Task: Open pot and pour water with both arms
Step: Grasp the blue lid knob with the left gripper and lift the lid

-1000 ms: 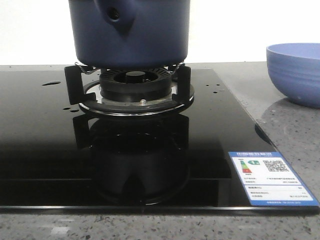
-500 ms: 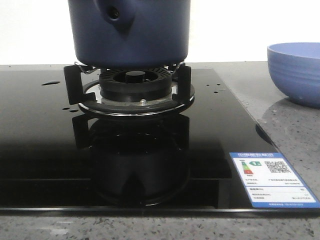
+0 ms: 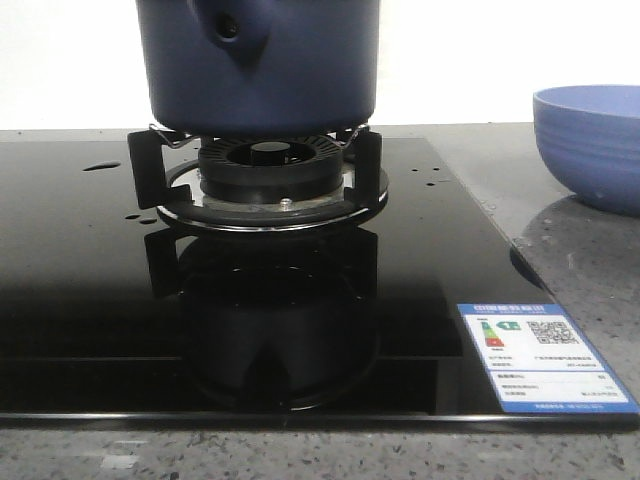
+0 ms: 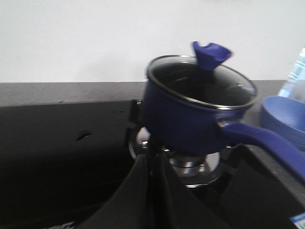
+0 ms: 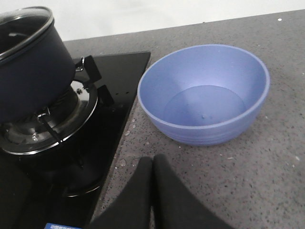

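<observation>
The dark navy pot [image 3: 260, 70] stands on the gas burner [image 3: 265, 180], its handle stub with the round hole facing me. In the left wrist view the pot [image 4: 186, 119] has a glass lid [image 4: 200, 83] with a blue knob [image 4: 209, 55] on it, and its long handle [image 4: 267, 140] points away from the burner. My left gripper [image 4: 153, 160] is shut and empty, short of the pot. My right gripper [image 5: 153, 162] is shut and empty over the grey counter, in front of the blue bowl [image 5: 205, 95]. Water shows as drops [image 3: 102, 166] on the black hob. Neither gripper shows in the front view.
The periwinkle ribbed bowl [image 3: 590, 140] stands on the speckled counter to the right of the black glass hob [image 3: 80, 260]. An energy label [image 3: 540, 355] sticks to the hob's front right corner. A clear bottle [image 4: 295, 76] shows beyond the bowl.
</observation>
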You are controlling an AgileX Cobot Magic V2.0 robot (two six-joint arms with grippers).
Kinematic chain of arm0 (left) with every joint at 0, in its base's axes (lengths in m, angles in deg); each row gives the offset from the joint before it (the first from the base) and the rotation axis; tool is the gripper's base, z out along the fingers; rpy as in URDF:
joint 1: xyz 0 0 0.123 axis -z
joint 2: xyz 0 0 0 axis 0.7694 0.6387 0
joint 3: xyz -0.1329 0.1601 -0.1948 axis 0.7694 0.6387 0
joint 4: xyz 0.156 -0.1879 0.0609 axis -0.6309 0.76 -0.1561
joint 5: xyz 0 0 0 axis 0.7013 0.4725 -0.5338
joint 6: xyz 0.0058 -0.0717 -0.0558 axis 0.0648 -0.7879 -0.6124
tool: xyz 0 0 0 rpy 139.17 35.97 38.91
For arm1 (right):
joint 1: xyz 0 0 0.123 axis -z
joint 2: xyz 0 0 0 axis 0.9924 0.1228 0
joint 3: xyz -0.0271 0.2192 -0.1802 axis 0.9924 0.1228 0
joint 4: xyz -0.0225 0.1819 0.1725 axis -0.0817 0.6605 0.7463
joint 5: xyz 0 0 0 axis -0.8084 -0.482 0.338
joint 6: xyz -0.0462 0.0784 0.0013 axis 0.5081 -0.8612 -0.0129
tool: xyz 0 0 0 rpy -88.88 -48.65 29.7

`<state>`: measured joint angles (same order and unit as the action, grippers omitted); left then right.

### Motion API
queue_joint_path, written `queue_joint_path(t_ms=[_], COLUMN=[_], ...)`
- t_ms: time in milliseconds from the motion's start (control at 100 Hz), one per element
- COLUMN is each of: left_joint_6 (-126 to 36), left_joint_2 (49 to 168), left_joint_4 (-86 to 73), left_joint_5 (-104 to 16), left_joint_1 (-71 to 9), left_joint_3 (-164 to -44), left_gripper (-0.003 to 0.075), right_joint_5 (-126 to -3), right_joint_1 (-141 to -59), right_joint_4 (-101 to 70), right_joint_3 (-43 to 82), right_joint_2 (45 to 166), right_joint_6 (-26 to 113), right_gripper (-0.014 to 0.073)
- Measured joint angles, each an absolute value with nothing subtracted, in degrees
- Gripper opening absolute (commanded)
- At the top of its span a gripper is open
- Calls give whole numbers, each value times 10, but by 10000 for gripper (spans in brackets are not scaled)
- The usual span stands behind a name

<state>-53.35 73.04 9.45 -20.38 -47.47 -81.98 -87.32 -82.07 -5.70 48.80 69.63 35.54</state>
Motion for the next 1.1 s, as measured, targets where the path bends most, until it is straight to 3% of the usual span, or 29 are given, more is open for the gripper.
queue_joint_path(t_ms=[60, 130, 260, 330, 600, 870, 1100], left_joint_6=[-499, -467, -440, -416, -241, -78, 2], left_joint_2=[743, 758, 786, 803, 872, 960, 1058], left_joint_4=[122, 148, 197, 231, 404, 544, 567], left_joint_5=[-203, -203, -202, -202, -179, -173, -148], left_joint_1=[-465, -453, -439, -435, -434, -434, -434], left_joint_3=[-825, -829, -834, -834, -834, -838, -897], left_gripper=[36, 140, 433, 518, 438, 438, 438], right_joint_5=[-876, -880, -890, -892, -897, -902, -905], right_joint_1=[-827, -833, -836, -836, -836, -836, -836], right_joint_4=[-57, -56, -49, -46, -46, -44, -44], right_joint_3=[479, 469, 457, 456, 456, 456, 456], right_joint_2=[708, 716, 726, 727, 727, 727, 727], right_joint_6=[368, 377, 384, 386, 386, 387, 387], right_gripper=[-29, 56, 374, 505, 528, 528, 528])
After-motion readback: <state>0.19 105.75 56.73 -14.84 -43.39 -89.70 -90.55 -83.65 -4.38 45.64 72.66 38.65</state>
